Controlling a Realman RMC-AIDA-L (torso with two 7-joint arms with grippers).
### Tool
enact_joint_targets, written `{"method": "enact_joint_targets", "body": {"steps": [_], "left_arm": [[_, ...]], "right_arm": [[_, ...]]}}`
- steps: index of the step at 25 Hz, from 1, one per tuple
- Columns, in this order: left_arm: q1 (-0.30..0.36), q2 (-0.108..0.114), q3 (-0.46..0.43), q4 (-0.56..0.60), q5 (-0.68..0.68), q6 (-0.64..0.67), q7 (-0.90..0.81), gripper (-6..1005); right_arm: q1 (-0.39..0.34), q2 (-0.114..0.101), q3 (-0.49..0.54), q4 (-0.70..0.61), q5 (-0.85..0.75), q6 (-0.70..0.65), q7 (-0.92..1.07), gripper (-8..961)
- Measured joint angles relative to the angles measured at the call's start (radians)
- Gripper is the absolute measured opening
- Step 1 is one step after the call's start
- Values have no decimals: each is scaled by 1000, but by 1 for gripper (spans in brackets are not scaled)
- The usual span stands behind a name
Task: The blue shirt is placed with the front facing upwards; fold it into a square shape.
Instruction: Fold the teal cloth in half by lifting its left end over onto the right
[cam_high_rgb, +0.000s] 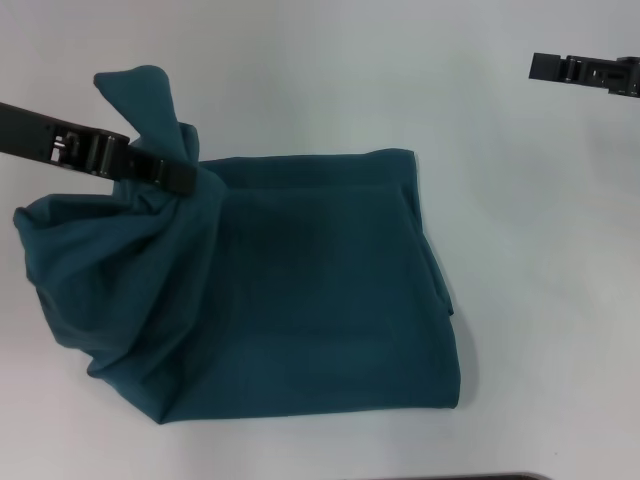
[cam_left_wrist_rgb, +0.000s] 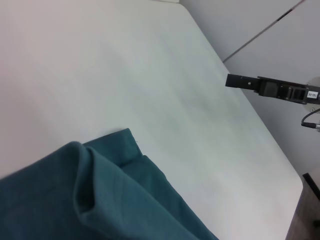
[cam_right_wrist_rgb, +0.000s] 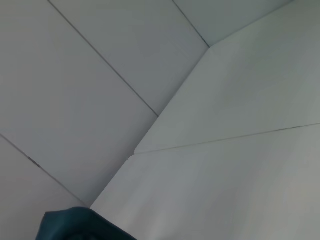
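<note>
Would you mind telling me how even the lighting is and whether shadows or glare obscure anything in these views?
Head view: soft, even light; the blue shirt casts only a faint shadow along its right edge on the table. Left wrist view: no glare; the right gripper stays crisp. Right wrist view: flat light, nothing obscured.

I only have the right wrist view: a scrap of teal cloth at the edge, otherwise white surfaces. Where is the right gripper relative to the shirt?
Observer: The head view shows the right gripper off past the far right corner of the blue shirt, above bare table, touching nothing.
Operator: And the left arm?
Observer: The left gripper is at the shirt's far left, with cloth bunched and lifted around its tip.
Operator: How far along is the fold?
Observer: The right part lies flat as a rough rectangle; the left side is gathered in loose folds, so there is no square yet.
</note>
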Motion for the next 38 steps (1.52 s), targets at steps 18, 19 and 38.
{"method": "enact_joint_targets", "body": {"steps": [18,19,38], "left_arm": [[-46,-43,80,-43,-59,-5,-66,42],[-48,-44,84,-43,-62,-6,-71,42],[-81,-57,104,189,-163,-86,-31,42]], "right_arm": [[1,-7,-6,1,0,-8,2,880],[2,-9,-6,1,0,-9,4,880],[4,-19,-6,1,1,-14,12,880]]}}
